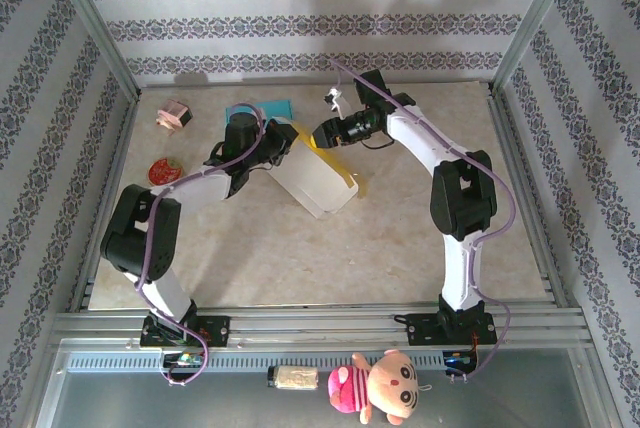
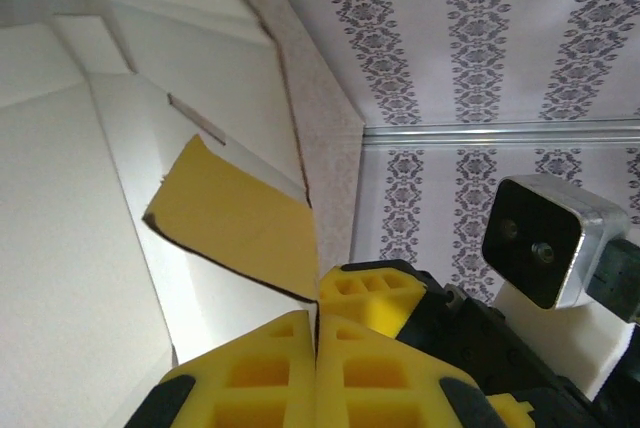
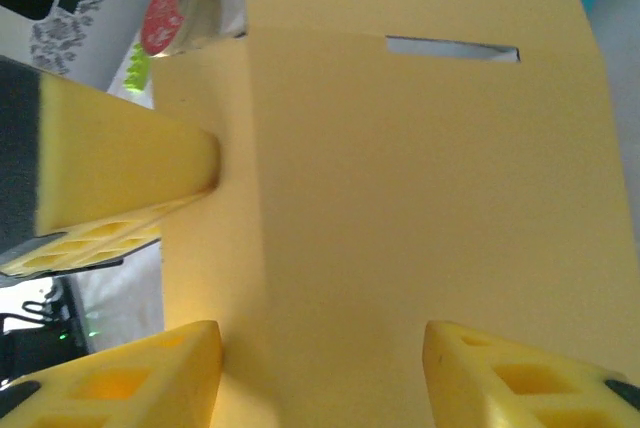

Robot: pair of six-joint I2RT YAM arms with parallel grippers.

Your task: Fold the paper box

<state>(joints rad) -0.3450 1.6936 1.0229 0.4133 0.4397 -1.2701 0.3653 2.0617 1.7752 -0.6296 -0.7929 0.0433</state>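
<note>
so, we read this as mid-fold: shell is formed, flaps not tucked. the white and yellow paper box (image 1: 318, 186) lies diagonally around the middle of the beige tabletop (image 1: 300, 258), with its upper end between the two grippers.

left gripper (image 2: 317, 328) is clamped. its yellow pads are pressed together, and a card edge of the box runs straight into the seam between them, so we judge it's pinching a wall and acting as the anchor. right gripper (image 3: 320, 333) is spread wide, jaws well apart and gripping nothing, facing a broad yellow panel. it sits just beside the left one at the box's upper end.

box look: white outside, yellow inside, thin card with brown cut edges. one loose yellow flap (image 2: 235, 218) hangs off a white wall, not seated. the panel in front of the right gripper has a narrow cut slot (image 3: 452, 48) near its far edge and a crease running across it. that crease is likely the fold line.

next move, our call: keep the left pinch fixed, then bring the right jaws in to push or grip that yellow panel over along the crease and line up tab and slot. we can't see the tab from here. the card looks flimsy, so go easy or the wall may buckle.
</note>
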